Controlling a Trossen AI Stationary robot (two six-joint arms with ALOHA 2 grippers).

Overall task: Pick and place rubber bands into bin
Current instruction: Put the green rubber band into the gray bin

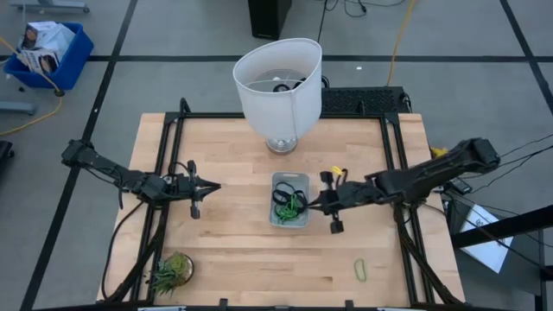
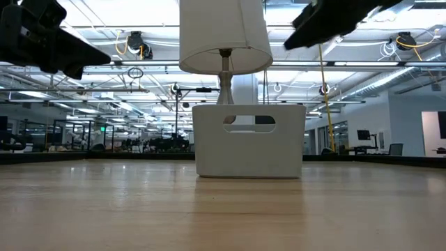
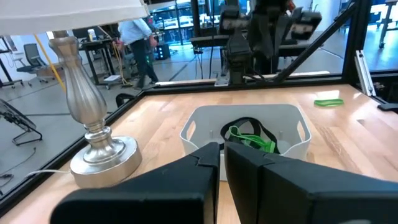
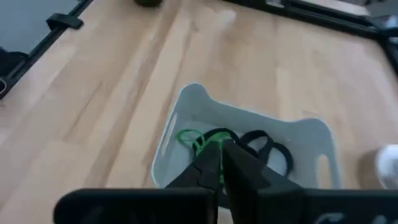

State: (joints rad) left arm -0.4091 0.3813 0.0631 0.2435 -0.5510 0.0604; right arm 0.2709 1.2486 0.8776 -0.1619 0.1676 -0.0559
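Right gripper (image 1: pixel 313 206) hangs pinched together at the 3 o'clock rim of the bin (image 1: pixel 278 180), rubber bands (image 1: pixel 289 203) piled inside, one green band (image 1: pixel 360 269) out at 5 o'clock, so I'd lift clear first; left gripper (image 1: pixel 216 186) waits closed at 9 o'clock.

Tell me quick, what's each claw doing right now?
Left gripper: shut, holding nothing, left of the bin.
Right gripper: shut, at the bin's right edge; holding anything cannot be told.
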